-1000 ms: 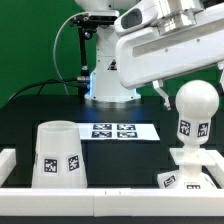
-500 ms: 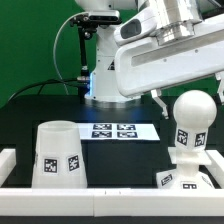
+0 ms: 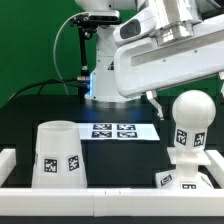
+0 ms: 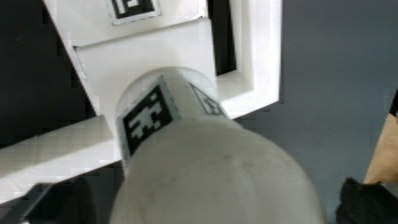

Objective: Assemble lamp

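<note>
The white lamp bulb (image 3: 194,112) stands upright with its neck in the blocky lamp base (image 3: 190,168) at the exterior view's right. The tapered lamp shade (image 3: 58,155) stands at the front left, wide end down. My gripper (image 4: 217,206) hangs over the bulb's round head (image 4: 214,170), which fills the space between the jaws. Dark gaps show on both sides of the bulb, so the jaws stand open. One finger (image 3: 152,100) shows left of the bulb in the exterior view; the other is hidden. The wrist view also shows the base (image 4: 151,50) past the bulb's tagged neck.
The marker board (image 3: 116,130) lies on the black table behind the shade. A white raised rim (image 3: 100,206) borders the table's front and left. The robot's pedestal (image 3: 105,85) and cables stand at the back.
The arm has turned and come down a little since a second ago. The bulb sits slightly lower on the base than before. The jaws have opened wider in the last half second.
</note>
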{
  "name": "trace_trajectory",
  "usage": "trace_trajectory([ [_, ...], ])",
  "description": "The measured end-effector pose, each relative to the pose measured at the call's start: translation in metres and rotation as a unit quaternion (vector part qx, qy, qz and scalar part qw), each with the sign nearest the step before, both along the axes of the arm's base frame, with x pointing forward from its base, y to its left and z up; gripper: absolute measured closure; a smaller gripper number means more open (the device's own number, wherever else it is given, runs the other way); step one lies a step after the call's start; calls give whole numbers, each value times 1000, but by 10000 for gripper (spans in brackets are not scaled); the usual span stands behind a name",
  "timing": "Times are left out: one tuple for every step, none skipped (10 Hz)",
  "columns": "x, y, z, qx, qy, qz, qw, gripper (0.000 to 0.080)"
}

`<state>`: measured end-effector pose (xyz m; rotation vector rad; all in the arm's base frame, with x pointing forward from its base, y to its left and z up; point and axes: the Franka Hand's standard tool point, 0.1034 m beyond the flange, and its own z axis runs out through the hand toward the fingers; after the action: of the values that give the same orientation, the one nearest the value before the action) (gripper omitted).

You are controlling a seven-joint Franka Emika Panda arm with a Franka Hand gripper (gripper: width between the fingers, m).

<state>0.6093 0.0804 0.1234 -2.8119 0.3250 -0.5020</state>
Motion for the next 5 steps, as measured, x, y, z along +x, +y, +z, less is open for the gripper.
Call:
trace_trajectory([
  [1, 0, 3, -11, 13, 21, 1000, 101],
  [4, 5, 8, -23, 27, 41, 999, 101],
  [1, 8, 8, -32, 58, 80, 995, 101],
  [2, 6, 8, -35, 79, 104, 991, 101],
  [0, -2, 4, -34, 104, 134, 985, 101],
])
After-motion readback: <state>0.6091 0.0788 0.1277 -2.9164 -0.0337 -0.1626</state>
